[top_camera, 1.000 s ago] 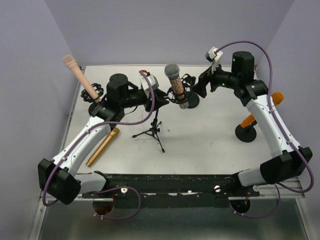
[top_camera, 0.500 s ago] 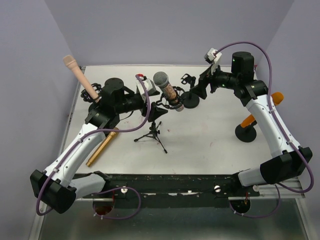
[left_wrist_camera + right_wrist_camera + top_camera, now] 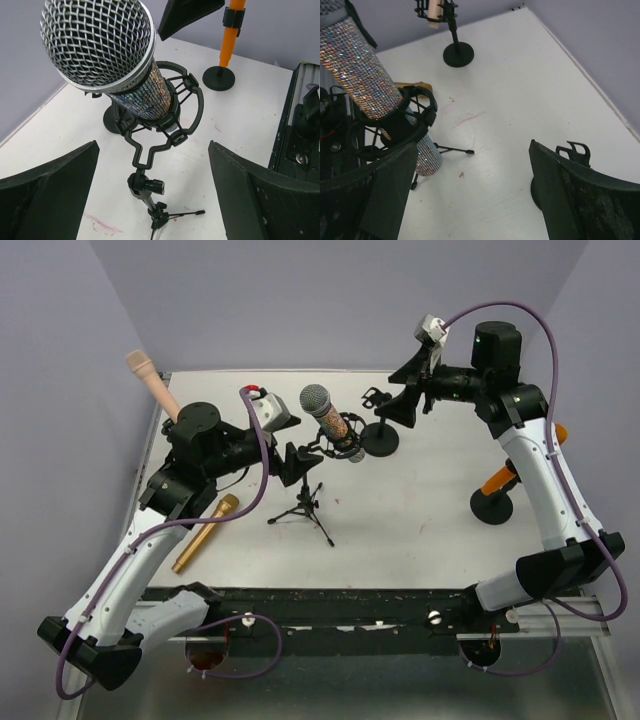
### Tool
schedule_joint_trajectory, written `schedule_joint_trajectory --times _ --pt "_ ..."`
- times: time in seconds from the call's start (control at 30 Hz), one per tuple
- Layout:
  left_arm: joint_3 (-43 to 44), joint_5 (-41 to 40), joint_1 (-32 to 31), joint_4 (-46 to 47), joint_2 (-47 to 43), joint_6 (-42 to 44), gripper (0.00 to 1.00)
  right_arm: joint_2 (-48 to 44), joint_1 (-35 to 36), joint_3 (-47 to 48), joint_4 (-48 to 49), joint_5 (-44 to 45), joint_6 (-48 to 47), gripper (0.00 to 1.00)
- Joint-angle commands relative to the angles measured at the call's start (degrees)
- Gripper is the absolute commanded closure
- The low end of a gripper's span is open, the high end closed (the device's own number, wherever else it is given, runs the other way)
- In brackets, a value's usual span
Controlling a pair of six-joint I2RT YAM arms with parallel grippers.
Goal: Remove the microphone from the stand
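Note:
The microphone [image 3: 325, 418] has a silver mesh head [image 3: 97, 45] and a glittery body [image 3: 365, 75]. It sits tilted in the black shock-mount clip [image 3: 165, 120] of a small tripod stand [image 3: 305, 505] at mid-table. My left gripper [image 3: 290, 462] is open just left of the clip, with the stand's stem [image 3: 147, 197] between its spread fingers but untouched. My right gripper [image 3: 405, 405] is open and raised to the right of the microphone, holding nothing. In the right wrist view the glittery body is at the left, beside the left finger [image 3: 375, 200].
A pink microphone [image 3: 150, 380] stands on a round-base stand [image 3: 457, 52] at back left. A gold microphone [image 3: 205, 533] lies flat at left. An orange microphone [image 3: 497, 480] is on a stand at right. An empty round-base stand [image 3: 380, 435] is behind the tripod.
My left gripper has opened and drawn back to the left, off the stand. The microphone and its stand have shifted left, away from the empty stand. My right gripper rose slightly.

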Motion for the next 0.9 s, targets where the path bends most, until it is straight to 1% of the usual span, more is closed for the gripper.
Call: schedule_joint_trajectory --times 0.0,0.17,0.2,0.27,0.4,0.53,0.67,0.87 --pt "2.3 0.7 0.1 2.1 0.9 -1.5 0.01 0.4 -0.3 3.6 -3.0 -11.2 -3.7 0.0" --pt "1.4 1.9 0.0 11.4 2.9 -2.9 0.02 -1.3 0.0 2.1 -1.8 -13.4 -10.0 0.0" --pt "1.9 2.4 0.1 12.5 3.7 -2.8 0.02 -1.3 0.3 2.3 -2.1 -13.6 -10.6 0.0" --pt "2.2 2.9 0.0 15.2 5.2 -6.1 0.02 -0.8 0.8 2.9 -2.8 -13.6 -11.8 0.0" --pt "3.2 3.9 0.1 18.8 7.5 -8.1 0.04 0.8 3.7 4.9 -5.5 -12.5 -15.0 0.0" --pt "3.2 2.6 -0.1 21.4 8.2 -10.0 0.1 2.1 8.2 5.7 -7.1 -10.2 -17.5 0.0" --pt "3.0 2.6 -0.2 22.8 8.8 -10.5 0.14 2.5 9.9 4.3 -3.2 -10.6 -13.7 0.0" --pt "3.2 3.9 -0.2 24.6 9.3 -11.3 0.27 3.1 11.7 2.2 -3.8 -9.3 -13.9 0.02"
